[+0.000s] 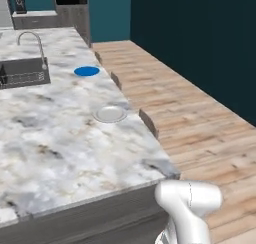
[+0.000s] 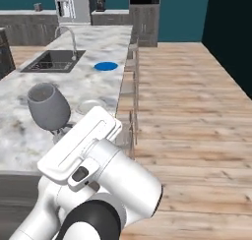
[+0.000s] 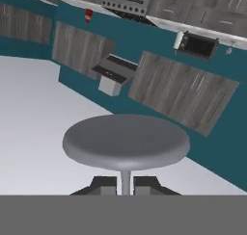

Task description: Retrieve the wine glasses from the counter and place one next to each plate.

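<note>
Glass (image 2: 48, 106), grey and stemmed, is held aloft at the left of the right base view, bowl upward above the white arm. In the hand view the gripper (image 3: 125, 185) grips the thin stem between its nearly closed fingertips (image 3: 103, 185), with the round foot (image 3: 126, 141) spread just above them. Further right on the marbled island (image 1: 55, 143) lie the pale rimmed plate (image 1: 109, 113) and, beyond it, the blue plate (image 1: 86, 71), near the sink (image 1: 24, 72). Wooden floor (image 1: 200, 123) and dark teal wall (image 1: 200, 38) fill the right side.
</note>
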Available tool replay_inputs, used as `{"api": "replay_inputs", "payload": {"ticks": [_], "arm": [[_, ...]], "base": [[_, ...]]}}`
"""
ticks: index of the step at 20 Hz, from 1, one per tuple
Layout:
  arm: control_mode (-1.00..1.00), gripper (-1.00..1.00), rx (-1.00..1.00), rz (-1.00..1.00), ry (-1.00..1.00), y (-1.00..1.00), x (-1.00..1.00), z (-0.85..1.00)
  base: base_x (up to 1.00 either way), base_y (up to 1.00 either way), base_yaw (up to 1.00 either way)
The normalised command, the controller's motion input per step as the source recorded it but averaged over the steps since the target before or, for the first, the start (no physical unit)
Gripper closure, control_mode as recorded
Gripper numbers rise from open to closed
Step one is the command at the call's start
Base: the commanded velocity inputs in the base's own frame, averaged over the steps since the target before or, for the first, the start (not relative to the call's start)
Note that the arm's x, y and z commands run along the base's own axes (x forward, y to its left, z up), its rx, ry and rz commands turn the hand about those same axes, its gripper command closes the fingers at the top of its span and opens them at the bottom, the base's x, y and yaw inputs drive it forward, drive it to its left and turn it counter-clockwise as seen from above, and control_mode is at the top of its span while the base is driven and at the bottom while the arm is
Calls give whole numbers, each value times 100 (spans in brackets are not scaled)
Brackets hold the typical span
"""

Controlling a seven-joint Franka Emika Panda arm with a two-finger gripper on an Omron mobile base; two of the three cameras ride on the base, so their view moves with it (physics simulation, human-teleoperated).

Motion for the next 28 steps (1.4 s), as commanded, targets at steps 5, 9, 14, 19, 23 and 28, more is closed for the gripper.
{"api": "replay_inputs", "payload": {"ticks": [5,9,14,19,23,28], "arm": [[100,100,0,0,0,0,0,0],[100,100,0,0,0,0,0,0],[100,100,0,0,0,0,0,0],[100,100,0,0,0,0,0,0],[100,100,0,0,0,0,0,0],[100,100,0,0,0,0,0,0]], "base": [[43,-100,32],[68,-100,38],[77,-96,48],[86,-84,52],[88,-88,46],[87,-94,44]]}}
